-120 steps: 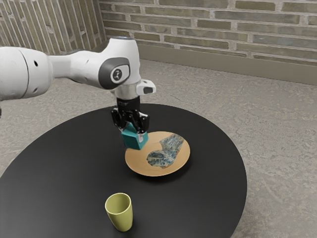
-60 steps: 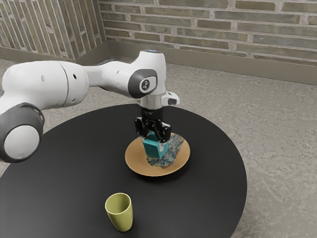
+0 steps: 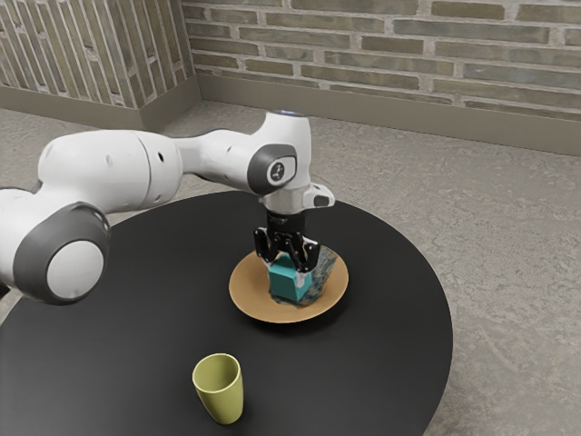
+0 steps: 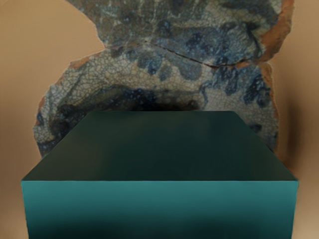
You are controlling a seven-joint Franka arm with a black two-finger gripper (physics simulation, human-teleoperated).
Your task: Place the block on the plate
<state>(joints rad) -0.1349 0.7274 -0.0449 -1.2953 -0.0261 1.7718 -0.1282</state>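
Moving in and down from the far rim of the plate (image 3: 248, 293) at the exterior view's left, your gripper (image 3: 289, 269) has the block (image 3: 287, 284) grasped low over the middle; you can't confirm contact, so settle it before releasing.

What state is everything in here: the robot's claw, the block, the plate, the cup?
Gripper: closed on the block.
Block: held, over the plate; whether it touches down, I can't tell.
Plate: right way up.
Cup: upright, mouth open.
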